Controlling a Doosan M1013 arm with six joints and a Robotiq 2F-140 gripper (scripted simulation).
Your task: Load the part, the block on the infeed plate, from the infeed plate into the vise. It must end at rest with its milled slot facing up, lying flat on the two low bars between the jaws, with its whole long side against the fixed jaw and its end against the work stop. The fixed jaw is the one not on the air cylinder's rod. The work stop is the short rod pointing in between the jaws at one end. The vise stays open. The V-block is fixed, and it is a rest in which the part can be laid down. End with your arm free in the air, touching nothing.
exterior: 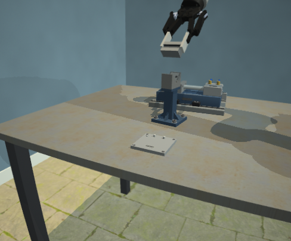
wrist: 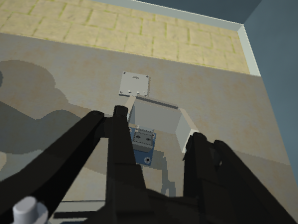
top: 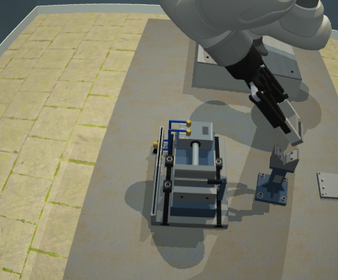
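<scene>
My gripper (top: 291,129) is shut on the part (top: 294,126), a light grey block, and holds it in the air above the V-block (top: 284,160). In the exterior view the part (exterior: 171,49) hangs between the fingers (exterior: 176,42), well above the V-block (exterior: 170,81). The wrist view shows the part (wrist: 155,116) between the black fingers, with the V-block's blue base (wrist: 141,145) below it. The vise (top: 192,173) stands open to the left, with the air cylinder (top: 194,135) at its far end. The infeed plate (top: 331,185) lies bare on the right. I cannot tell which way the milled slot faces.
The robot's grey base block (top: 247,64) stands at the back of the table. A work stop rod (top: 214,181) points in between the jaws at the vise's right side. The table edge runs near the infeed plate (exterior: 153,144) in the exterior view.
</scene>
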